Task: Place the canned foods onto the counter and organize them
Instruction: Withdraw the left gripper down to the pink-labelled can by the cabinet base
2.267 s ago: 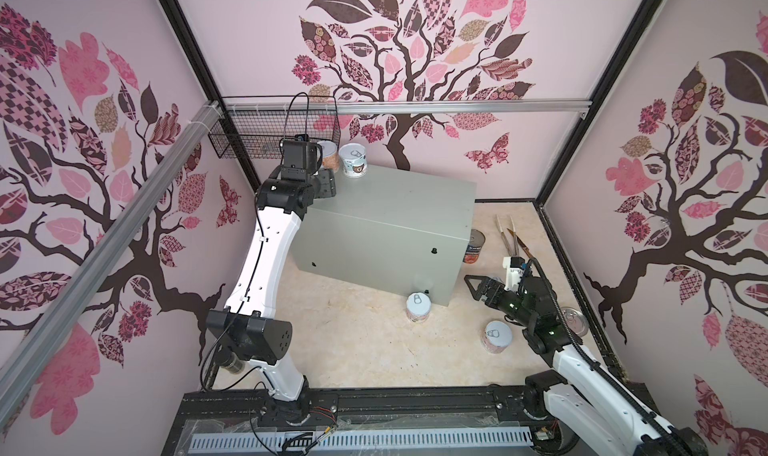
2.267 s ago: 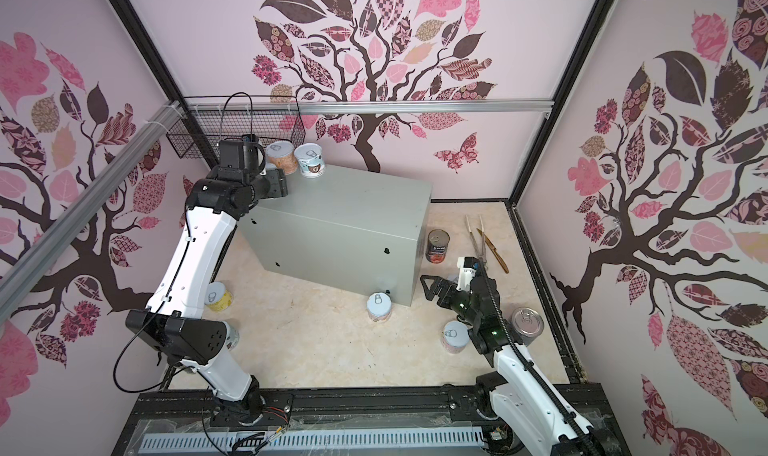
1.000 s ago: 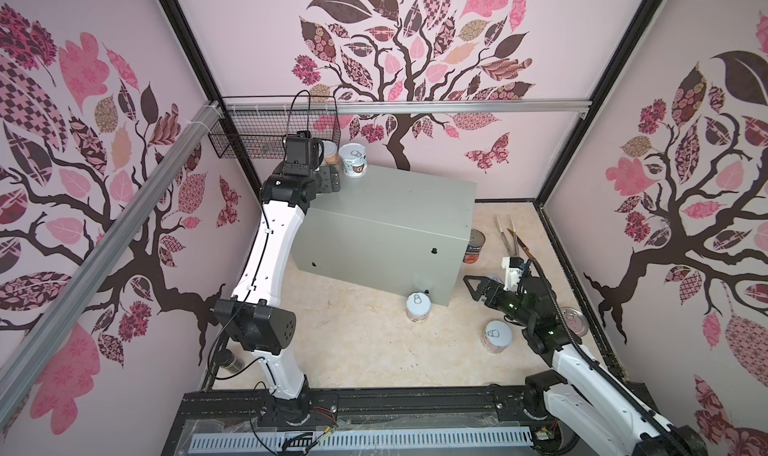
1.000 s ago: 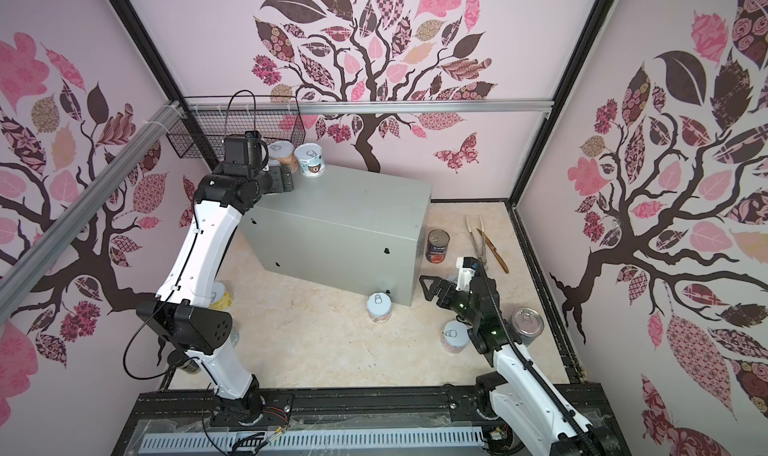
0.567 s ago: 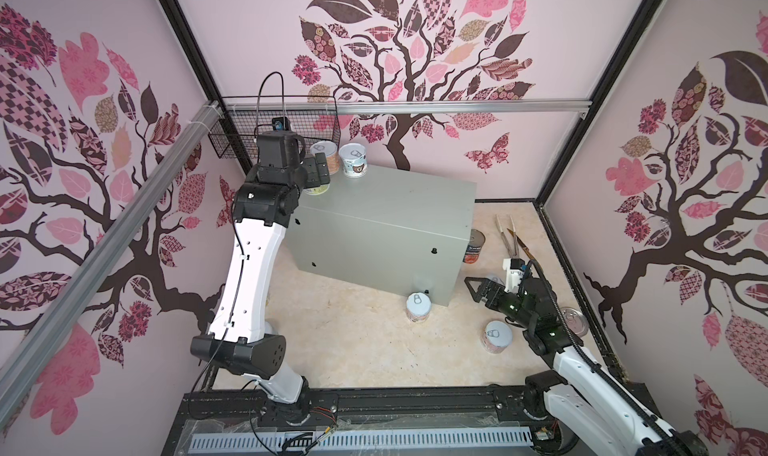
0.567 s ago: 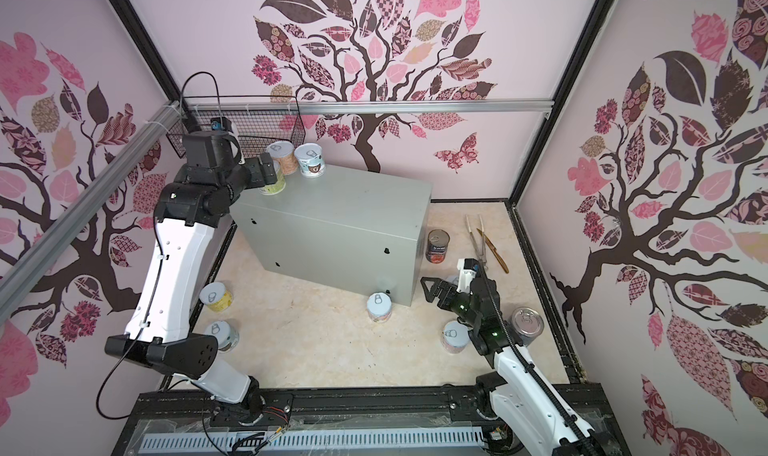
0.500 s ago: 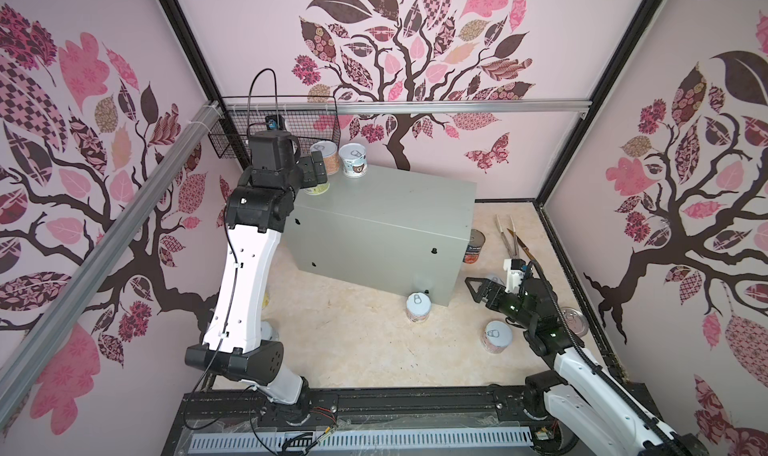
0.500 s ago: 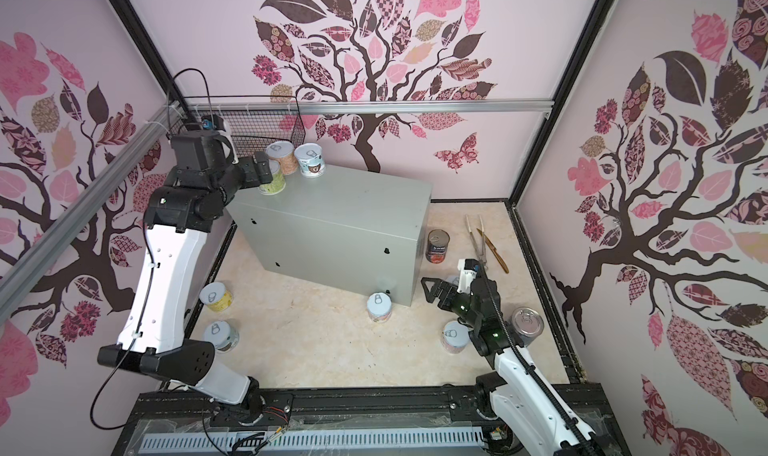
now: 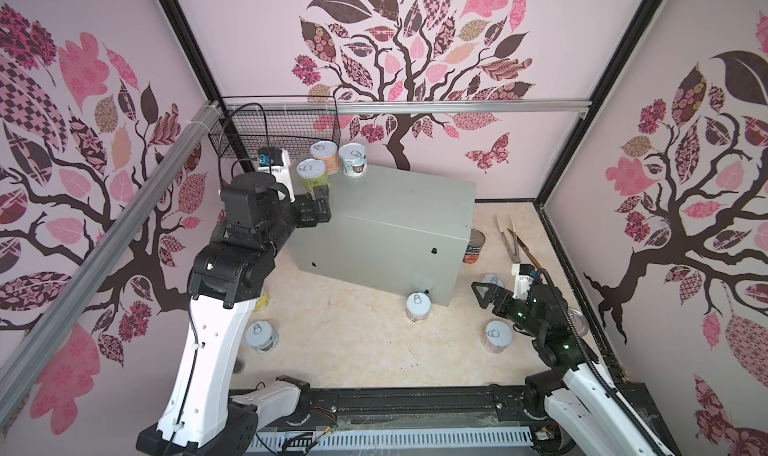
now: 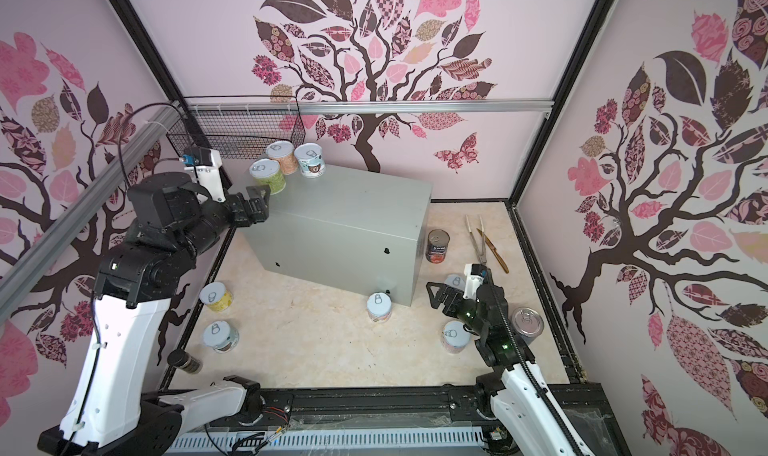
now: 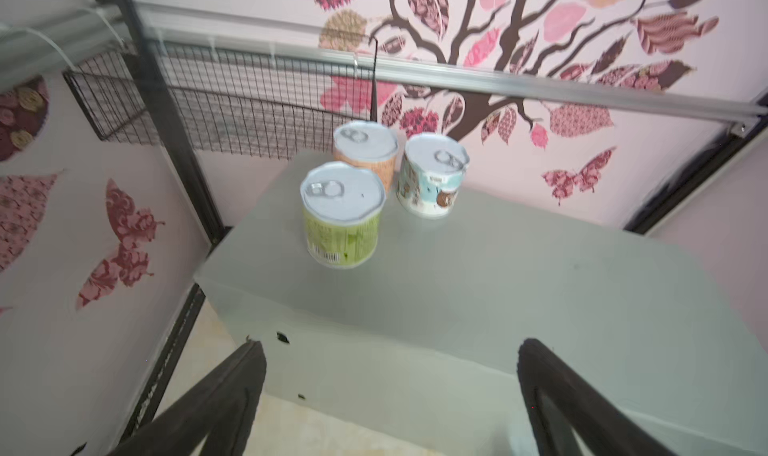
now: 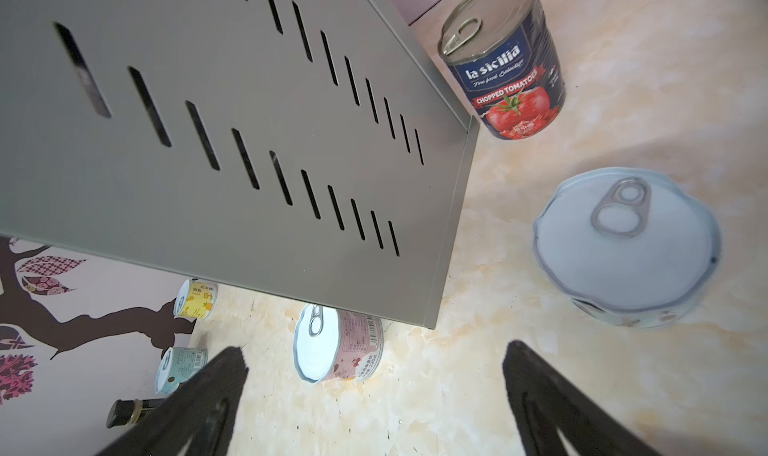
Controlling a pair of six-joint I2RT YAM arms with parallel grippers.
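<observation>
Counting seven cans on the floor point(image 10: 316, 341), three on the counter point(image 10: 353, 208). Nearest: blue can point(image 10: 220, 337) and yellow can point(image 10: 216, 296) at left, pink can point(image 10: 456, 341) and a wide silver-lidded can point(image 10: 527, 323) at right, all upright. Handling, my read: rigid metal, full so some heft, won't crush; walls are round and labels slick, so pinch across the body at mid-height, jaws square, never by the lid. Short ones should fit the spread jaws easily. Right gripper point(image 10: 432, 296): fingers point(image 12: 199, 400) wide apart, holding nothing, hovering low over the floor just off the counter's near right corner; a pale can point(image 12: 627, 246) sits just beside it, second pink can point(image 10: 379, 307) at the counter's foot. Beyond, tomato can point(image 12: 505, 58) upright at the counter's right end: taller, likely heavier, grip it low. Left gripper point(image 10: 257, 204): fingers point(image 11: 224, 391) equally wide, empty, just off the counter's left end near its top edge, no contact that I can see. Farthest: green can point(image 11: 343, 212), orange can point(image 11: 365, 144) and blue-white can point(image 11: 432, 175) upright in a tight cluster on the counter's far left corner, near the basket point(image 10: 241, 138). Green one is closest to the left gripper.
</observation>
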